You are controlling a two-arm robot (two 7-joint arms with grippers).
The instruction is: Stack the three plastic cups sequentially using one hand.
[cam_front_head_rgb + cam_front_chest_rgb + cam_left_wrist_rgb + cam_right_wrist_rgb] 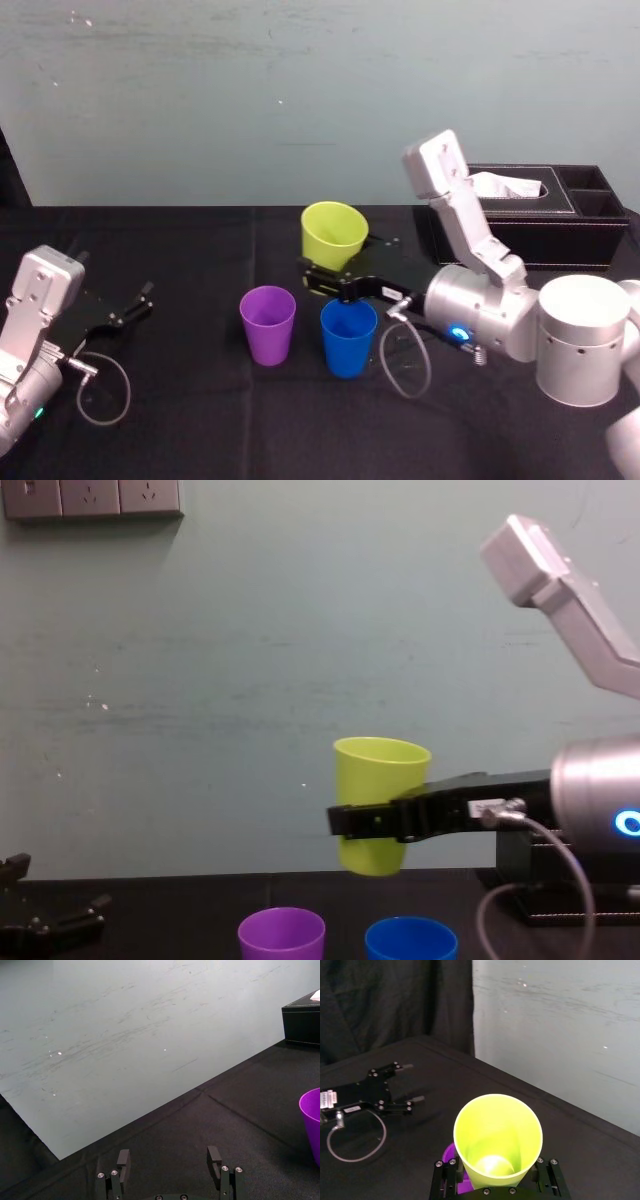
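1. At the far left of the table [180, 420], our left gripper [140, 302] rests idle, fingers spread wide and holding nothing.
2. Next comes the purple cup [268, 322], upright with its mouth up. The blue cup [348, 338] stands just beside it, not touching.
3. Above and between those two hangs the green cup [378, 805], mouth up and clear of both rims. The right wrist view shows purple under its base.
4. Our right gripper [325, 278] reaches in from the right, clamped on the green cup's lower half.
5. We judge the step in hand to be nesting green into a standing cup, probably purple. To do it well, we should centre the base over that mouth, keep the cup upright and lower it straight. We should let go only once it is seated, since a rim strike could tip the light cup or knock blue.
6. At the far right, the box [530, 215] sits well apart.
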